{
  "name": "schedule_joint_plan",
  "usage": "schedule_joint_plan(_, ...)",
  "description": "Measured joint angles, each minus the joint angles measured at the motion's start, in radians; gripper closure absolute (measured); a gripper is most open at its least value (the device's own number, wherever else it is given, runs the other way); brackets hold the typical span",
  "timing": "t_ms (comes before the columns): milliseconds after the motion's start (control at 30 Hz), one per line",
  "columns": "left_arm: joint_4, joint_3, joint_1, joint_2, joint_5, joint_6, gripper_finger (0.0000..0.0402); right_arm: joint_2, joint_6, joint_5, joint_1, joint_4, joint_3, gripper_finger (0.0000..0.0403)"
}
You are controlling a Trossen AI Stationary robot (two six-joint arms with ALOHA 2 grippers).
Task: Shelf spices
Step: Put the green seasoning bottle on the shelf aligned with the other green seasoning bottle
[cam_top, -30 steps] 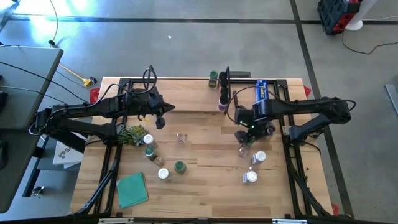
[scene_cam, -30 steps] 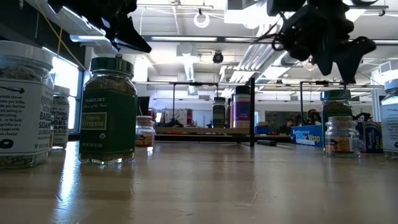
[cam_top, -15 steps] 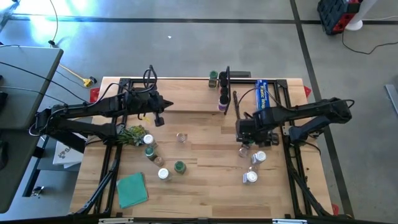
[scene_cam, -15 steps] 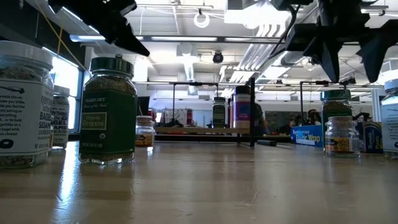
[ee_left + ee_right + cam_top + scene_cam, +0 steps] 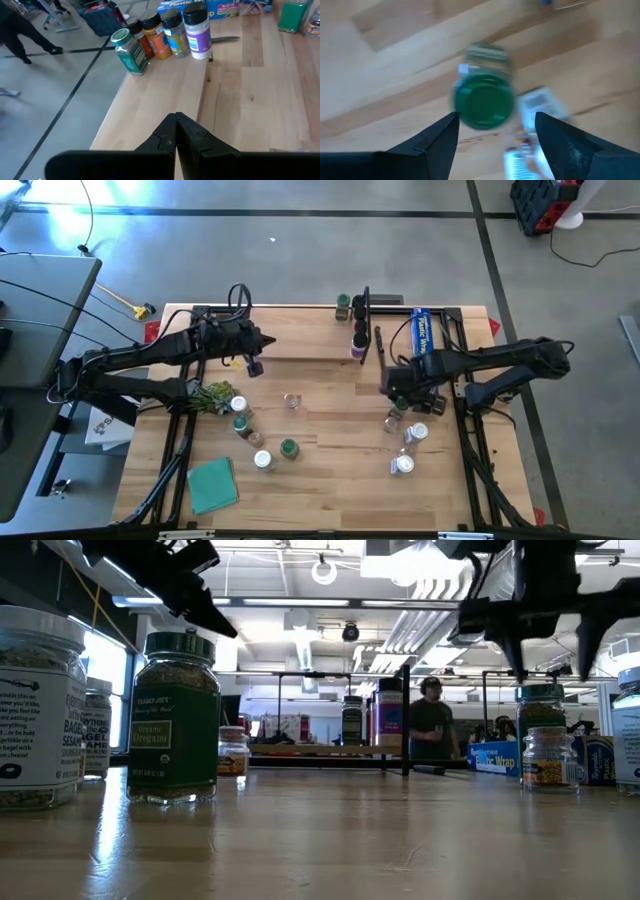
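Observation:
Several spice jars stand in a row on the shelf (image 5: 300,340) at the far side, among them a green-lidded jar (image 5: 129,50) and a purple-labelled one (image 5: 197,29). More jars stand loose on the table: a left group (image 5: 240,423) and a right group (image 5: 415,433). My right gripper (image 5: 400,398) hangs open, pointing down, above a green-lidded jar (image 5: 483,102), its fingers wide of the lid on either side (image 5: 548,660). My left gripper (image 5: 255,366) is shut and holds nothing, in the air over the shelf's left part (image 5: 176,125).
A blue wrap box (image 5: 421,330) lies at the shelf's right end. A leafy green bunch (image 5: 205,395) and a green cloth (image 5: 212,485) lie on the table's left. A clear jar (image 5: 292,400) stands mid-table. A person (image 5: 432,730) stands in the room behind.
My right gripper has rolled about its downward axis over the right group of jars, so that both fingers now show side by side in the low view; it stays open. A person has walked into view behind the shelf.

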Motion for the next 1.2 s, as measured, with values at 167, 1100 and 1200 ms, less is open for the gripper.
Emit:
schedule_joint_plan(167, -0.002, 0.0, 0.014, 0.0, 0.077, 0.0, 0.0401, -0.004, 0.001, -0.012, -0.04, 0.118, -0.075, 0.0148)
schedule_joint_plan(1100, 0.002, 0.0, 0.017, 0.0, 0.119, -0.01, 0.0401, -0.003, -0.54, -0.031, -0.15, 0.214, -0.101, 0.0209)
schedule_joint_plan(1200, 0.002, 0.0, 0.017, 0.0, 0.119, -0.019, 0.0401, 0.012, -0.718, -0.05, -0.204, 0.264, -0.061, 0.0209)
